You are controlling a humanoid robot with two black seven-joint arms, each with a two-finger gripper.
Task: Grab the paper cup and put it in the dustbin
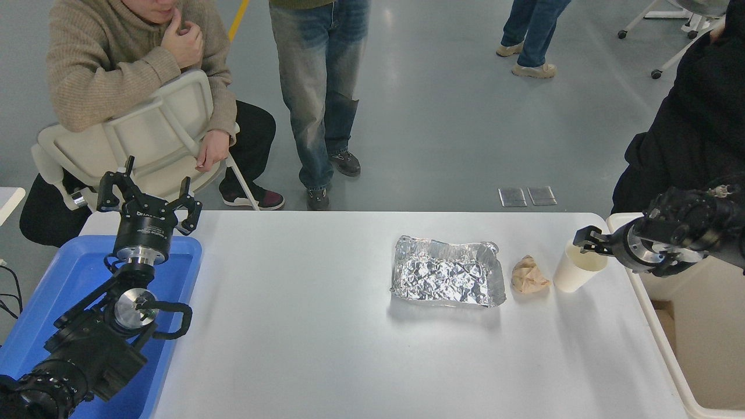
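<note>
The paper cup [572,274], cream-white and plain, stands upright near the table's right edge. My right gripper [589,243] reaches in from the right at the cup's rim; its black fingertips [584,239] overlap the cup's mouth and look open, with nothing held. The dustbin [647,305], a large cream-white bin, stands just right of the table, under my right wrist. My left gripper [149,198] is parked open over the blue tray at the lower left.
A brown crumpled paper wad [528,276] lies just left of the cup, and a crinkled foil tray [447,273] left of that. A blue plastic tray [41,291] sits at the table's left end. People and a white chair [145,139] are at the far side.
</note>
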